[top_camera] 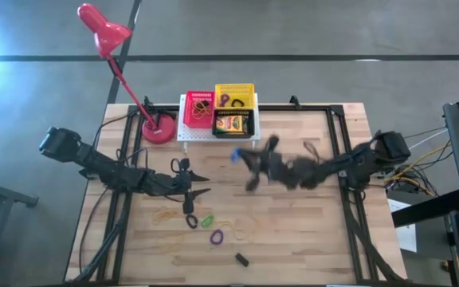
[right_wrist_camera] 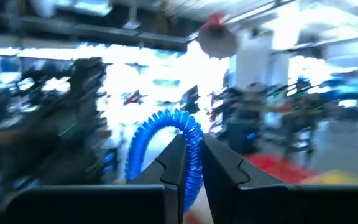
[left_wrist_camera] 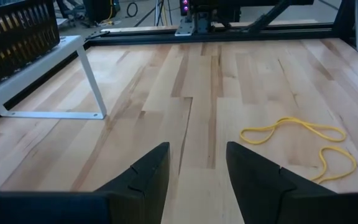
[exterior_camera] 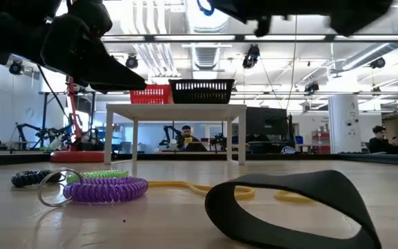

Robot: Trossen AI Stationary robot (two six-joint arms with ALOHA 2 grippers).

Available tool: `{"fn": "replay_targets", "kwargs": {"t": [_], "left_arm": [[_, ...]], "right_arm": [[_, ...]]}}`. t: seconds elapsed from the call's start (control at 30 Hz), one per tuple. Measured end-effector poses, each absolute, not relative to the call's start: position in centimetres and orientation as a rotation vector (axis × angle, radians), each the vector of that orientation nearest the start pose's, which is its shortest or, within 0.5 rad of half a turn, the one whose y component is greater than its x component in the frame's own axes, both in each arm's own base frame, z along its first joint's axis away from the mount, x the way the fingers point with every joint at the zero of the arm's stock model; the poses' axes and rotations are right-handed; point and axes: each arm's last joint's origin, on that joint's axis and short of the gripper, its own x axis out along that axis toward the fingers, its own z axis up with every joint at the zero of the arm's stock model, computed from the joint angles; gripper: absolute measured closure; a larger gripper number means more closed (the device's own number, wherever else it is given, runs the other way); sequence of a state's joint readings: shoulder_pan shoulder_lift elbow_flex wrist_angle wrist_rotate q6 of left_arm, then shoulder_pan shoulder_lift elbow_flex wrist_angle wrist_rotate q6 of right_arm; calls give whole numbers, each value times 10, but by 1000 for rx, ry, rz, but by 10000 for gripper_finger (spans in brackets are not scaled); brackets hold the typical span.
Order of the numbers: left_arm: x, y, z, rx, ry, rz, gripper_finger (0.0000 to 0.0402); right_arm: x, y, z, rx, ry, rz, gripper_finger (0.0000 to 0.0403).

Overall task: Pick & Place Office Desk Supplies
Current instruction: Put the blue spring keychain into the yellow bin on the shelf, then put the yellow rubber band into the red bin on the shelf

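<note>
The right gripper [right_wrist_camera: 193,163] was clenched on a blue loop [right_wrist_camera: 166,146]. In the high view it was near the middle of the frame, blurred, with the blue loop at its tip, a little below the baskets. The loop was up off the table.

The left gripper [top_camera: 200,185] sat at the middle left, with its fingers [left_wrist_camera: 143,177] apart and nothing between them. It waited over bare wood near a tan band [left_wrist_camera: 303,138].

The step looked like carrying the loop to a basket. The yellow basket [top_camera: 235,96] and the red basket [top_camera: 198,110] stood on the white rack [top_camera: 184,130] at the top middle, with a crayon box [top_camera: 232,124] just below the yellow one.

To do it well, the arm should lift high enough to clear the basket rim — the springy loop hangs down and could catch. It should stop right over a basket and only then let go. The red lamp [top_camera: 106,32] stood close on the left, so the arm should keep away from it.

More things lay at the lower middle: a purple loop [top_camera: 216,237], a green loop [top_camera: 206,220], a black loop [top_camera: 190,221] and a wide black band [top_camera: 241,258].
</note>
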State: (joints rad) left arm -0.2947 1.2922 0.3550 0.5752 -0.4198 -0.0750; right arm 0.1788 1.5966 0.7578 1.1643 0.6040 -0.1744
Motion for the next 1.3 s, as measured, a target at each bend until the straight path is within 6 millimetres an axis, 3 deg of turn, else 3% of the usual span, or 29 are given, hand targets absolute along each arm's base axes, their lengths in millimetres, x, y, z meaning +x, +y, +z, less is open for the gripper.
{"fn": "replay_targets", "kwargs": {"t": [0.13, 0.23, 0.33, 0.53, 0.73, 0.9, 1.03, 1.13, 1.3], "left_arm": [[222, -55, 162, 54, 338, 136, 238], [222, -55, 162, 54, 338, 136, 238], [222, -55, 161, 55, 341, 137, 238], [222, -55, 161, 54, 347, 138, 238], [222, -55, 159, 54, 361, 139, 239], [221, -54, 157, 35, 382, 145, 239], [220, -54, 156, 13, 393, 151, 239], [220, -54, 156, -5, 394, 155, 239], [220, -54, 155, -12, 400, 157, 239]], "right_arm": [[339, -16, 290, -105, -160, -604, 369], [350, -67, 313, -134, 66, -679, 369], [353, -121, 331, -44, 268, -682, 369], [353, -214, 326, 180, 492, -688, 369], [357, -263, 318, 357, 564, -519, 350], [359, -274, 338, 386, 585, -498, 297], [361, -261, 359, 340, 639, -449, 264], [360, -231, 379, 287, 694, -378, 251], [359, -150, 393, 189, 804, -191, 250]]}}
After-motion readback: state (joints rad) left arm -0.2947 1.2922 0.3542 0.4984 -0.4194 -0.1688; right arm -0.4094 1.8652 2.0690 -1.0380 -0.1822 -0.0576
